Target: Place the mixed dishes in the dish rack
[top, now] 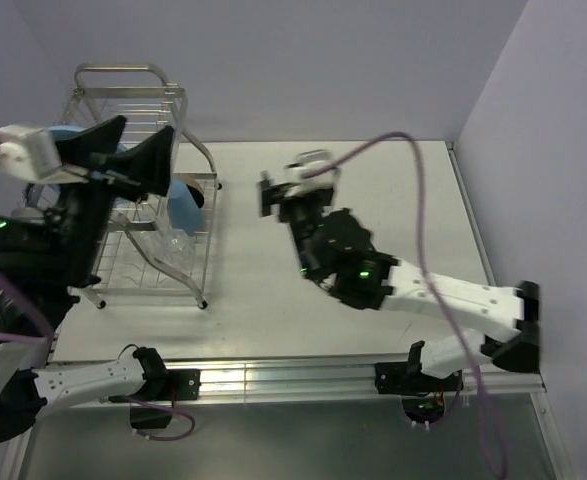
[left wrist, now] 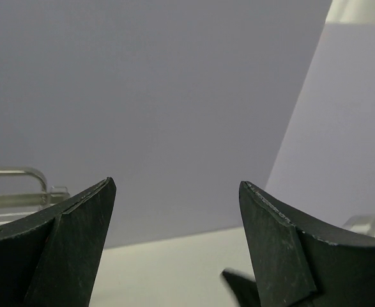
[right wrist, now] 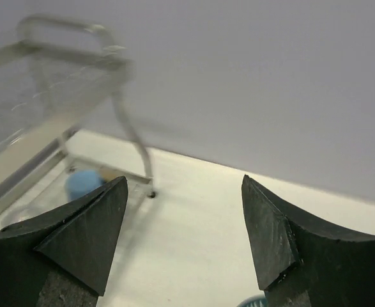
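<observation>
Pale surface (top: 273, 290) carries rack (top: 123, 95) far left, cup (top: 183, 205) inside; left tool (top: 138, 145) above it and right tool (top: 271, 193) mid-surface both gape empty, seemingly between loads, next needing another dish found.

You have a white table (top: 263, 290) filling the middle of the top view, a pale lavender back wall (top: 303, 60) across the upper part, a side wall (top: 558, 150) of the same colour down the right, and a silver rail (top: 283, 380) along the table's near edge toward the bottom.
</observation>
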{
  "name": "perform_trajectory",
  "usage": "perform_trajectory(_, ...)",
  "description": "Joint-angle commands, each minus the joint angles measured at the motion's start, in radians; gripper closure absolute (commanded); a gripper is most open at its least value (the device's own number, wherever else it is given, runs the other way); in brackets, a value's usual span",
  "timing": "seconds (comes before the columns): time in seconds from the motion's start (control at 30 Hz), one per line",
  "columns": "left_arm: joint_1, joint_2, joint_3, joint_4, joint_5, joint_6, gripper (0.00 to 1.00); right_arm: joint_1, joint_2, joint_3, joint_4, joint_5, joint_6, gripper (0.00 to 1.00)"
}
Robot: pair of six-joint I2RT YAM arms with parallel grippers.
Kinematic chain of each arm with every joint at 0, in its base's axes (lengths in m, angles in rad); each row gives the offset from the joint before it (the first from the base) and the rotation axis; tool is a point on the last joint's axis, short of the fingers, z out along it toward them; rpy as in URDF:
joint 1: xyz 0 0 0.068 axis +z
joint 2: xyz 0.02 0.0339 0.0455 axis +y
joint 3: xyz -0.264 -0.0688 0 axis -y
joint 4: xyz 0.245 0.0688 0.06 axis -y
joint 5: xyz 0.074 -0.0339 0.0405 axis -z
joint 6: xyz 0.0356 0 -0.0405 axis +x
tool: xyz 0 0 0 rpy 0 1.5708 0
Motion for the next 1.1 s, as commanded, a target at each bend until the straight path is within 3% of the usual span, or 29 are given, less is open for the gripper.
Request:
perform_trajectory(0.0, -0.004, 0.126, 0.065, -0.2, 0.059, -0.112, 0.15, -0.079, -0.288, -0.119, -0.133, 0.307, 0.314, 0.21)
perform_trajectory(0.03, -0.004, 0.151, 0.076, -0.229, 0.073, -0.128, 0.15, -0.119, -0.347, -0.131, -0.446, 0.278, 0.463, 0.21)
perform_trajectory(0.07, -0.004, 0.204, 0.096, -0.258, 0.081, -0.143, 0.16, -0.227, -0.407, -0.147, -0.59, 0.231, 0.609, 0.21)
perform_trajectory(0.1, -0.004, 0.229, 0.104, -0.283, 0.084, -0.18, 0.16, -0.287, -0.523, -0.212, -0.672, 0.113, 0.776, 0.21)
perform_trajectory(0.2, -0.001, 0.324, 0.087, -0.352, 0.116, -0.244, 0.15, -0.41, -0.678, -0.33, -0.833, 0.028, 0.902, 0.22)
perform_trajectory(0.37, 0.022, 0.51, 0.021, -0.403, 0.257, -0.355, 0.15, -0.413, -0.679, -0.355, -1.157, 0.013, 1.113, 0.23)
perform_trajectory(0.6, 0.059, 0.693, -0.114, -0.334, 0.467, -0.548, 0.14, -0.413, -0.803, -0.507, -1.105, -0.113, 1.148, 0.23)
perform_trajectory(0.83, 0.073, 0.763, -0.285, -0.216, 0.51, -0.7, 0.12, -0.41, -0.906, -0.503, -1.148, -0.072, 1.152, 0.23)
perform_trajectory(1.07, 0.075, 0.783, -0.454, -0.044, 0.526, -0.96, 0.1, -0.41, -0.985, -0.489, -1.173, -0.069, 1.151, 0.23)
